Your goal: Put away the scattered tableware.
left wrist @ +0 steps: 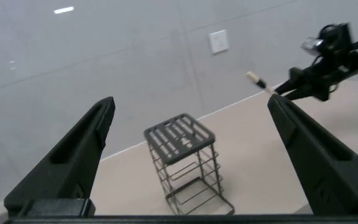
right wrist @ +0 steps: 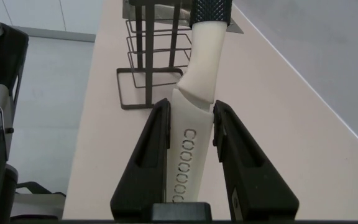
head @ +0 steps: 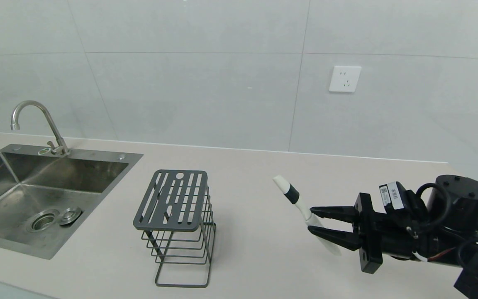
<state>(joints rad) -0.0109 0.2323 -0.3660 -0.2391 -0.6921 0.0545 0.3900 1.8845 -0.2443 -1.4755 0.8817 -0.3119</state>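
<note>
R gripper (head: 311, 221) holds a white tool (head: 292, 194) w/ a black ring, off to the right of the rack (head: 172, 199).

R arm comes in low from the right side of the counter (head: 255, 257). It lies about flat, w/ fingers pointing left toward the rack. Its 2 fingers squeeze the tool's flat end, the part w/ little holes, one finger on each side. The handle sticks out past the tips and tilts up toward the back wall (head: 206, 83). Tool and rack are well apart. L gripper (left wrist: 191, 102) hangs up in the air, aimed about level toward the rack, fingers spread wide w/ nothing btwn them. Rack is dark wire w/ a slotted top. It stands upright on the counter, btwn the sink (head: 98, 154) and the R gripper. A bent tap (head: 53, 128) stands at the back of the sink.
</note>
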